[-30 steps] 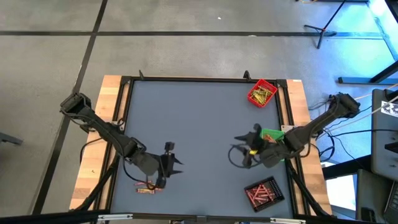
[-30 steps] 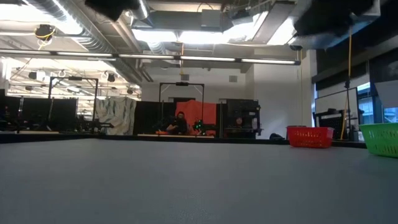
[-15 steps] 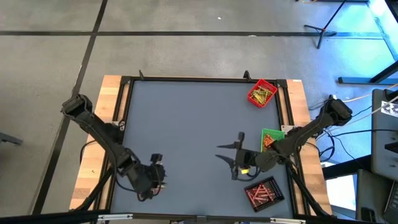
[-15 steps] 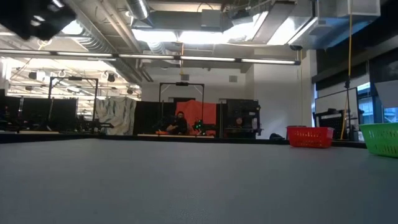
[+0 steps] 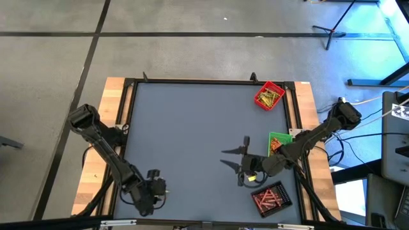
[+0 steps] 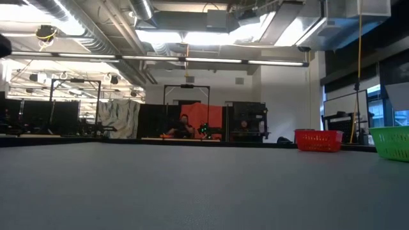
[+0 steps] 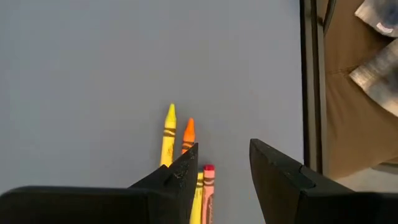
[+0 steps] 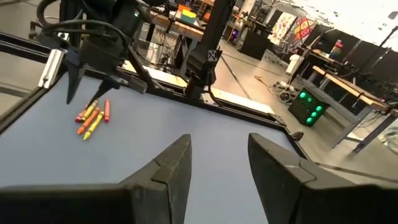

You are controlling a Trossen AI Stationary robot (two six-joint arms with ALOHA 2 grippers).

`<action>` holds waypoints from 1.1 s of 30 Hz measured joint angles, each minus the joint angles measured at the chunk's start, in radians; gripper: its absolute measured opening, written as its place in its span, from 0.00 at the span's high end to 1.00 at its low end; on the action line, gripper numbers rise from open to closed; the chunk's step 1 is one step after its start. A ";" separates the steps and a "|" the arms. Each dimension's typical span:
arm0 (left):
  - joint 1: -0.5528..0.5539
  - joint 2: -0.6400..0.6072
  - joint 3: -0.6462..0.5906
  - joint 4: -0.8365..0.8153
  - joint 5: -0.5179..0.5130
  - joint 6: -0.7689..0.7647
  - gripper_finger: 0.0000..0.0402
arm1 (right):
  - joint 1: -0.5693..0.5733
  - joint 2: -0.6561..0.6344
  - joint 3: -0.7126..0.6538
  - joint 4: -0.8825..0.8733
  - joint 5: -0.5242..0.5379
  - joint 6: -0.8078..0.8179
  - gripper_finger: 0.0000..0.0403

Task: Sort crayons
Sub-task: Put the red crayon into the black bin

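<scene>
Several crayons, yellow, orange and red (image 7: pixel 188 142), lie side by side on the grey table near its near-left corner; they also show in the right wrist view (image 8: pixel 92 116). My left gripper (image 7: pixel 224 168) is open right over them, fingers pointing down, with the red crayon (image 7: pixel 208 180) under the gap; in the high view the left gripper (image 5: pixel 155 190) hides them. Whether it touches them I cannot tell. My right gripper (image 5: pixel 225 157) is open and empty, right of the table's middle, pointing toward the left edge.
A red tray (image 5: pixel 269 95) with yellowish crayons stands at the far right, a green tray (image 5: pixel 277 142) by the right edge, and a black tray (image 5: pixel 270 196) with red crayons at the near right. A black frame rims the table (image 5: pixel 192 121).
My left gripper has gone toward the table's near edge and a little left, turning until it points down over the crayons. My right gripper has gone a little toward the left and near edges, then kept still. The crayons have not moved.
</scene>
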 joint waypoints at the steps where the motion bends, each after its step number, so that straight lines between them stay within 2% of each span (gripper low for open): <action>1: -0.004 0.000 0.000 -0.001 -0.001 -0.011 0.68 | -0.005 0.000 0.000 0.000 0.000 -0.002 0.61; 5: -0.016 0.000 0.001 -0.037 -0.004 -0.053 0.68 | -0.034 0.001 0.000 0.000 -0.015 -0.004 0.61; 11: -0.039 0.000 0.001 -0.207 -0.024 -0.204 0.68 | -0.096 0.004 0.000 -0.001 -0.143 0.021 0.61; 16: -0.065 0.000 -0.021 -0.227 0.040 -0.326 0.68 | -0.126 0.005 0.000 -0.002 -0.214 0.029 0.61; 25: -0.096 -0.001 -0.108 -0.221 0.140 -0.480 0.68 | -0.124 0.005 0.000 0.000 -0.218 0.030 0.61; 29: -0.097 -0.001 -0.122 -0.217 0.154 -0.486 0.69 | -0.124 0.005 0.000 0.000 -0.217 0.030 0.61; 33: -0.096 -0.002 -0.131 -0.215 0.145 -0.482 0.74 | -0.124 0.005 0.000 0.000 -0.218 0.030 0.61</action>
